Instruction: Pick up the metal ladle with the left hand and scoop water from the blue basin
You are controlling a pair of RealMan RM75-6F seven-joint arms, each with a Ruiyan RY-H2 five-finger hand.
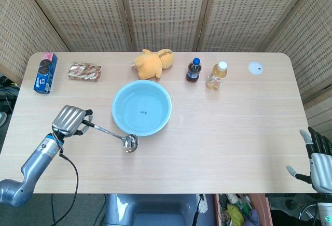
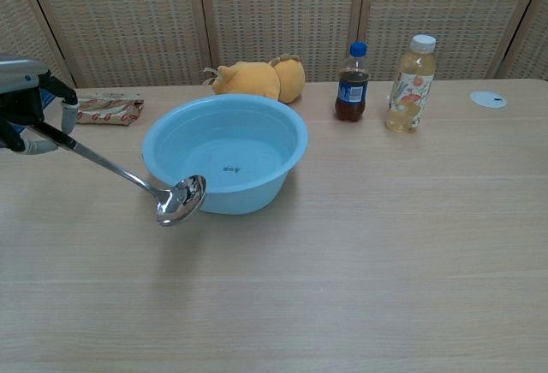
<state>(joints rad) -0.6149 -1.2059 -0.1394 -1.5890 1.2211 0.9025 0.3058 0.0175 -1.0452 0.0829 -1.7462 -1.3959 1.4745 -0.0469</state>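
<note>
Beside the blue basin [image 1: 141,107], metal ladle [image 1: 111,135] in left hand [image 1: 69,121]

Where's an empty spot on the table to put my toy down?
Bare table runs right of the blue basin, in front of the bottles. The back edge is crowded: cookie box, snack pack, plush toy.
</note>
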